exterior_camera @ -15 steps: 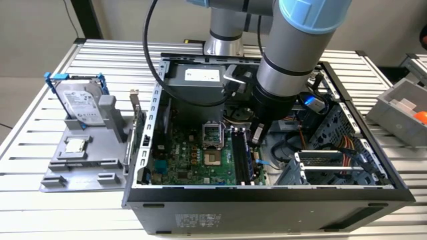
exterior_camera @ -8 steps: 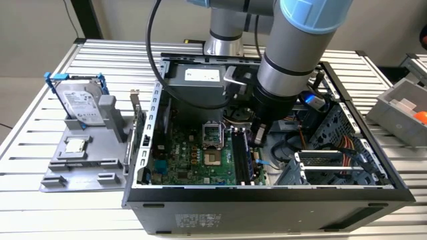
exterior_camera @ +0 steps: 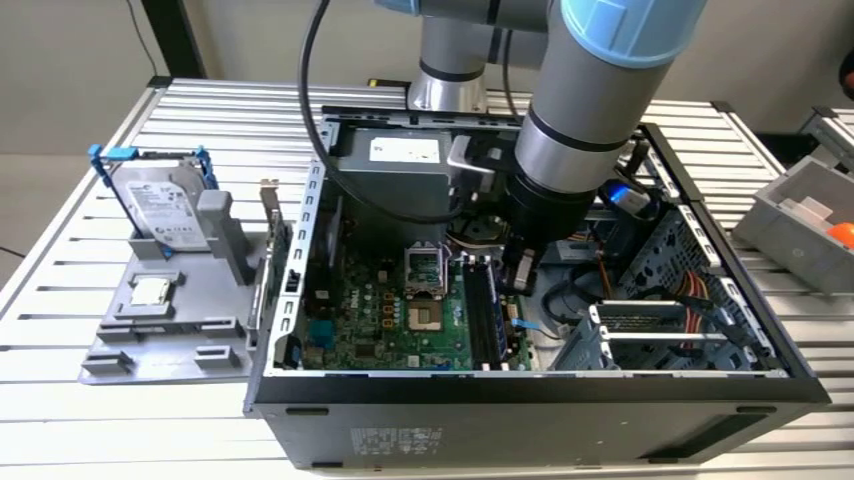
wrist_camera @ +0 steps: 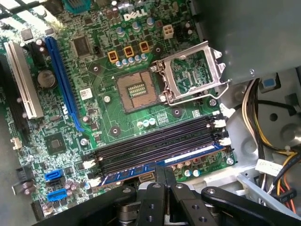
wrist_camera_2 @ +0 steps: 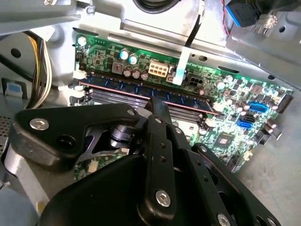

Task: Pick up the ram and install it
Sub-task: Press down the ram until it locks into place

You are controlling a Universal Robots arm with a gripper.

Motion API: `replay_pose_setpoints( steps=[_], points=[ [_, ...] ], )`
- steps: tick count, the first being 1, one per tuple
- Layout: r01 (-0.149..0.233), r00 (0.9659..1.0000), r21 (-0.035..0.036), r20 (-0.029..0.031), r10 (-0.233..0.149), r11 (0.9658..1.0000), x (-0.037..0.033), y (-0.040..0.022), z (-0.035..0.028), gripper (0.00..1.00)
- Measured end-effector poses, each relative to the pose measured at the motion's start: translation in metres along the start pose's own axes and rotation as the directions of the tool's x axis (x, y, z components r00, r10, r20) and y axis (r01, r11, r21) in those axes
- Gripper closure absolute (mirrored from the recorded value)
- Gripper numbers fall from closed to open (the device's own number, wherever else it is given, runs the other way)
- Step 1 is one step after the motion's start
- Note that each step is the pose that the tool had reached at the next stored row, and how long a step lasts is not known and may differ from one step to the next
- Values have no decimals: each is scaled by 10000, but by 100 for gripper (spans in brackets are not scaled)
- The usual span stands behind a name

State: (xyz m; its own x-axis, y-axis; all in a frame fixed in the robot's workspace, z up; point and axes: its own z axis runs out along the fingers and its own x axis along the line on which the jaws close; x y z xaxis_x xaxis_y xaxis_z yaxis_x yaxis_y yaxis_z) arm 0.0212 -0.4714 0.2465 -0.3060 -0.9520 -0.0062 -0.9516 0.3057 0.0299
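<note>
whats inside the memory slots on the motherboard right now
The ram stands in the slot nearest the hand, which sits right over it. The other black slots look empty. The hand covers the stick's middle, so its seating there cannot be seen.

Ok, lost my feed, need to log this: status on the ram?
Gripper down inside the case, fingertips at the ram. Ram standing in the outermost slot on the motherboard. Nothing in the way.

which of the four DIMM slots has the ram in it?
The outermost slot, the one nearest the gripper: the ram stands in it on edge. The other three slots, toward the processor socket, are bare.
</note>
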Motion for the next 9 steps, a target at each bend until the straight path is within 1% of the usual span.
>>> replay_pose_setpoints(
  steps=[4,9],
  points=[
    [321,9995,-4,-11,-321,9995,0,0,0,100],
    [698,9976,-8,-22,-698,9976,0,0,0,100]
  ],
)
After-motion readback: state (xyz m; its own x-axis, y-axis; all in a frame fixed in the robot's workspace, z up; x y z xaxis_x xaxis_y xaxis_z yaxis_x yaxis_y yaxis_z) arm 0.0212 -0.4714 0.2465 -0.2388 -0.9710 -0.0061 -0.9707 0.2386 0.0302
